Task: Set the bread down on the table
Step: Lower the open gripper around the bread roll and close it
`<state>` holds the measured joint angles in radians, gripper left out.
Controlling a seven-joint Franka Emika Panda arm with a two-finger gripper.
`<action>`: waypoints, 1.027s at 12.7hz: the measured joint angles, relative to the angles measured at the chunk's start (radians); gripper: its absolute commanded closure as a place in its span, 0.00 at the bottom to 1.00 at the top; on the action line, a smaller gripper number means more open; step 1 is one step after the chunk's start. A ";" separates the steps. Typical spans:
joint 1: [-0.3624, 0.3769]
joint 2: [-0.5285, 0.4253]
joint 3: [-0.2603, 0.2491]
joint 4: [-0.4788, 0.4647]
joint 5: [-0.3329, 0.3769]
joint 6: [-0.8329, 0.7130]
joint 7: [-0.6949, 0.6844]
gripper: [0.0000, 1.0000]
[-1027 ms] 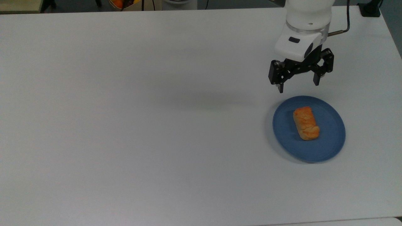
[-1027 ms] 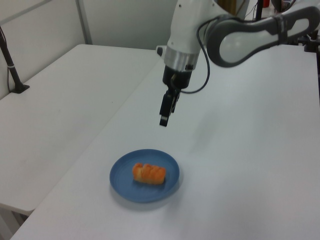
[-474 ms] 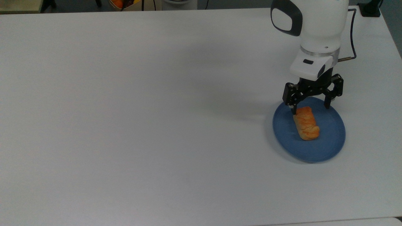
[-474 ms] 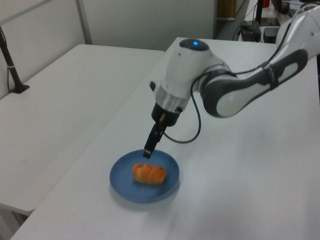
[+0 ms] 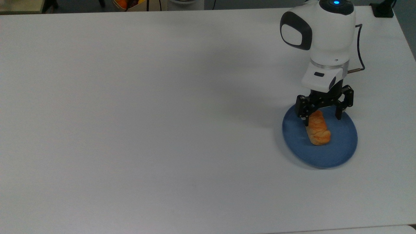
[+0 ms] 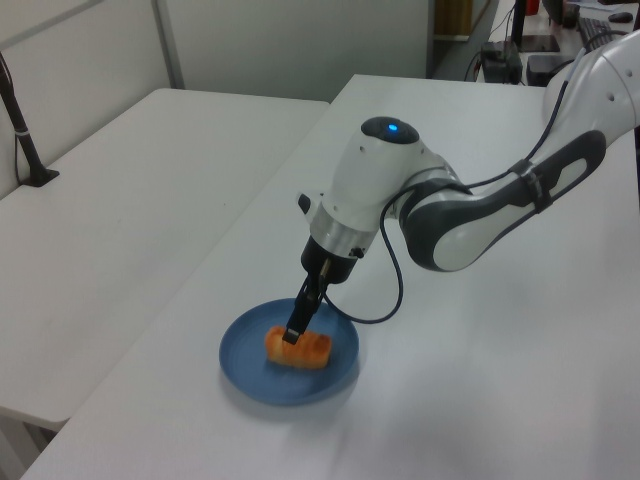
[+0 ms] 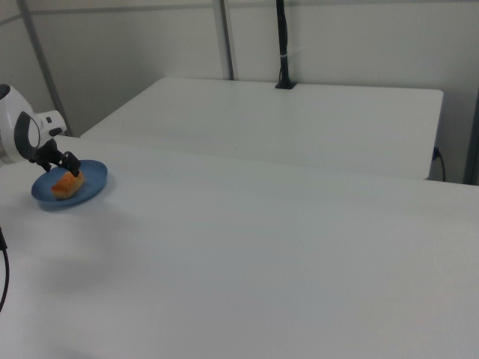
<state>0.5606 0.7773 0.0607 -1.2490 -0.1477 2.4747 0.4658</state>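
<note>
The bread (image 5: 318,129) is lying on your blue plate (image 5: 341,146) at the top view's right, on the table (image 5: 146,113), while your pincer (image 5: 323,117) is straddling its upper end, fingers spread apart.

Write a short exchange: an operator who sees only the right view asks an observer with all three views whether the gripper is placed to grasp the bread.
Operator: Is the gripper open?
Observer: Yes. In the top view the gripper is open, with one finger on each side of the bread.
Operator: Which part of the bread?
Observer: Its end nearer the arm. The other end lies past the fingers, toward the middle of the plate.
Operator: How low is it?
Observer: Still above the bread; in the left view a fingertip only overlaps its top edge.
</note>
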 measured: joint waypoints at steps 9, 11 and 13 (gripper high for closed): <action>0.013 0.032 0.000 -0.041 -0.125 0.062 0.049 0.00; 0.019 0.032 0.000 -0.048 -0.143 0.062 0.070 0.13; 0.019 0.032 0.000 -0.053 -0.165 0.063 0.075 0.37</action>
<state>0.5799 0.8093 0.0608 -1.3018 -0.3125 2.5373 0.5408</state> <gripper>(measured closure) 0.053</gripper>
